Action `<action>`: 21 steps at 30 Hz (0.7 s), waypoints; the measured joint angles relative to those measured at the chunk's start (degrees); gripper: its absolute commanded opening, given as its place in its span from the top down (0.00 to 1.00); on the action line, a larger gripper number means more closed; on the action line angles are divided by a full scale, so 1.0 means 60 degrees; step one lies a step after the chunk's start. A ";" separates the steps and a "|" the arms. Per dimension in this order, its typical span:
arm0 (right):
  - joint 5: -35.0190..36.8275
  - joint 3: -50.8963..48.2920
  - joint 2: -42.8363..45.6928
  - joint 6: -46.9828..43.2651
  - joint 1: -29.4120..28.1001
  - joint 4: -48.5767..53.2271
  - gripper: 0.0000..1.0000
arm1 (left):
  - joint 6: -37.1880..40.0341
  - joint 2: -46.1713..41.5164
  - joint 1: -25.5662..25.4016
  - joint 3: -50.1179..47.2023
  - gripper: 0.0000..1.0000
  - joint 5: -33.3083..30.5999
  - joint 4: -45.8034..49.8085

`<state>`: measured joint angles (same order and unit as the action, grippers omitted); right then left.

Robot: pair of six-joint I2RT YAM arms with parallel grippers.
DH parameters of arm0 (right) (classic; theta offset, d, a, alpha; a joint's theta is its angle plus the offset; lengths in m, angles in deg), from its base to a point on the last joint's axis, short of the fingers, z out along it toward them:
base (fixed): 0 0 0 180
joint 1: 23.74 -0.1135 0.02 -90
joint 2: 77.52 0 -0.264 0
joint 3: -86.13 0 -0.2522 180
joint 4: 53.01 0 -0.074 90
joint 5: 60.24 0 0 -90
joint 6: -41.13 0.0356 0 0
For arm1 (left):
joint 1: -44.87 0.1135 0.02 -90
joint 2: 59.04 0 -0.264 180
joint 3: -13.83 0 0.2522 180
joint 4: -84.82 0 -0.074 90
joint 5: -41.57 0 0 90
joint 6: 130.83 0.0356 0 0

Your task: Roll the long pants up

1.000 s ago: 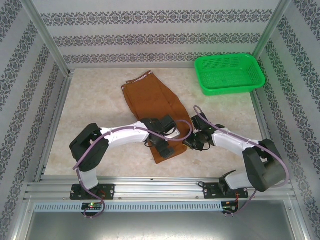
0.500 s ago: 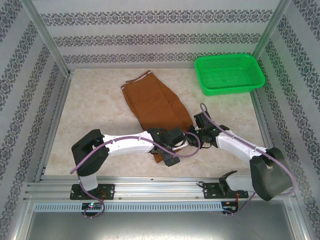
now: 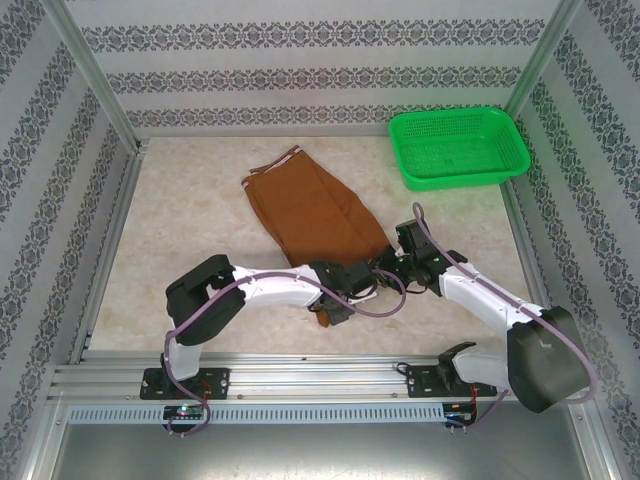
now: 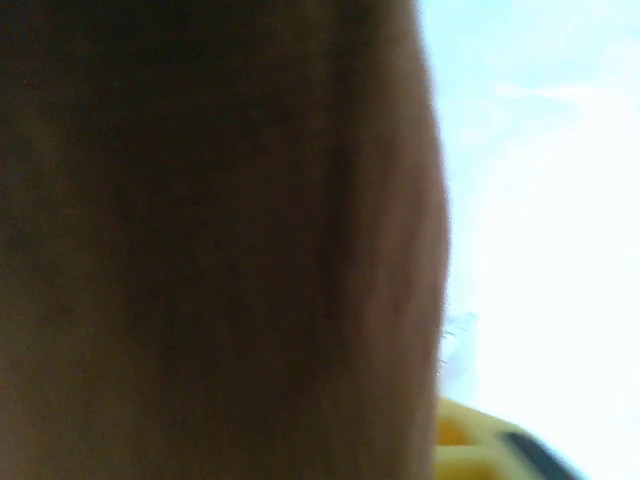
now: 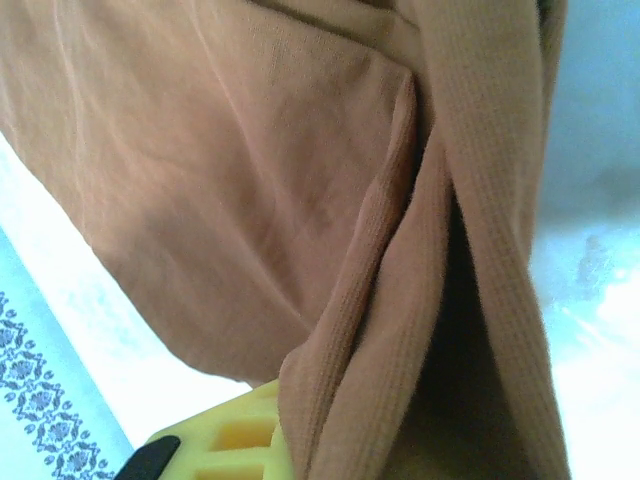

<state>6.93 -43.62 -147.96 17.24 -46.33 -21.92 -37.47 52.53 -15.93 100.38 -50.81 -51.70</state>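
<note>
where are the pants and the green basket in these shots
pants [image 3: 315, 215], top view, middle of the spread brown cloth
basket [image 3: 460, 178], top view, on its near wall

The pants [image 3: 315, 210] are matt rust-brown cloth; close up in the right wrist view the knit shows as a fine rib, soft and creased. The basket [image 3: 458, 148], upper right, is bright green plastic, perforated, with a slight gloss. The table [image 3: 190, 230] is pale and stone-patterned, smooth with a low sheen. The rails [image 3: 300, 378] along the bottom are bare brushed metal. The arms [image 3: 270, 285] wear glossy white plastic shells with matt black joints.
</note>
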 measured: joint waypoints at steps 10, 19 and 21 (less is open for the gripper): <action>0.0164 0.0299 -0.0131 -0.0597 0.0455 0.0226 0.37 | 0.0328 0.0011 0.0433 0.0393 1.00 0.0994 0.0419; 0.0601 0.1581 -0.0288 -0.1749 0.0710 0.0623 0.19 | 0.0510 0.0058 0.1424 0.1989 0.99 0.4867 0.1996; 0.0670 0.1614 -0.0255 -0.1807 0.0805 0.0667 0.19 | 0.0506 0.0117 0.1756 0.2116 0.99 0.6102 0.2106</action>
<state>10.95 -33.93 -149.49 6.40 -41.50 -17.92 -34.43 53.23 -5.39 113.08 -14.19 -39.07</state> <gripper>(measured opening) 0.810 0.083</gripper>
